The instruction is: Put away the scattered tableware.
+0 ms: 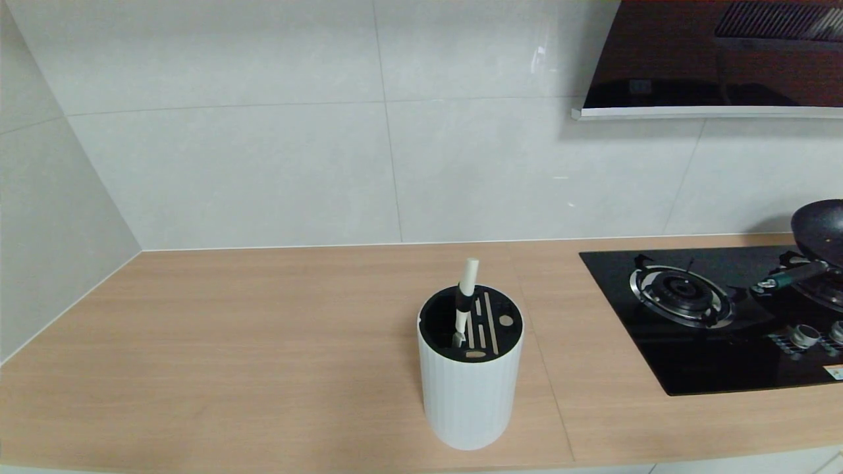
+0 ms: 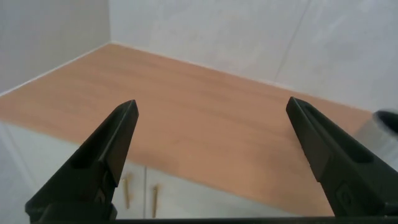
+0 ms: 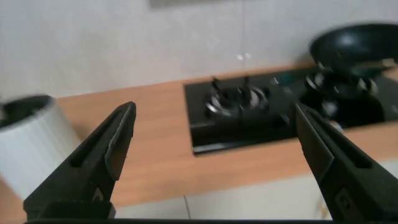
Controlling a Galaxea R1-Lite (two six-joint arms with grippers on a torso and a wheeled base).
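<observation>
A white ribbed cylindrical holder (image 1: 469,388) with a black slotted top stands on the wooden countertop (image 1: 263,342) near its front edge. A utensil with a white and black handle (image 1: 465,293) stands upright in the holder's open compartment. My left gripper (image 2: 211,109) hovers open off the counter's front edge, with nothing between its fingers; the holder's edge (image 2: 382,130) shows beyond it. My right gripper (image 3: 214,112) is also open and holds nothing, off the front edge, with the holder (image 3: 31,146) to one side.
A black gas hob (image 1: 718,316) is set into the counter at the right, with a dark pan (image 1: 820,230) on its far burner. A range hood (image 1: 711,59) hangs above. Tiled walls close the back and left. Cabinet doors (image 2: 140,193) sit under the counter.
</observation>
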